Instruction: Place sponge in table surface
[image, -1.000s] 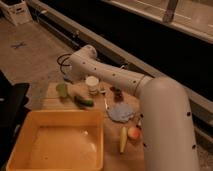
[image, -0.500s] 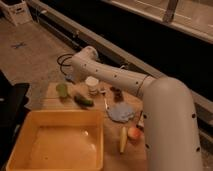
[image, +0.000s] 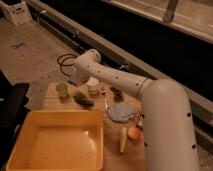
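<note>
Tub (image: 55, 145) sits on the counter (image: 112, 150), front left. Behind it lies the oblong thing (image: 84, 101), w/ a cup (image: 93, 85) further back. Cloth (image: 120, 112) lies right of the tub. Claw (image: 75, 80) hangs at the counter's back edge, left of the cup.

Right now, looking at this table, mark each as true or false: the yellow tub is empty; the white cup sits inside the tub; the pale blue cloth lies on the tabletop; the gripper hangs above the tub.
1. The yellow tub is empty. True.
2. The white cup sits inside the tub. False: it stands on the table surface, beyond the tub.
3. The pale blue cloth lies on the tabletop. True.
4. The gripper hangs above the tub. False: it is at the table's far edge, left of the cup.
</note>
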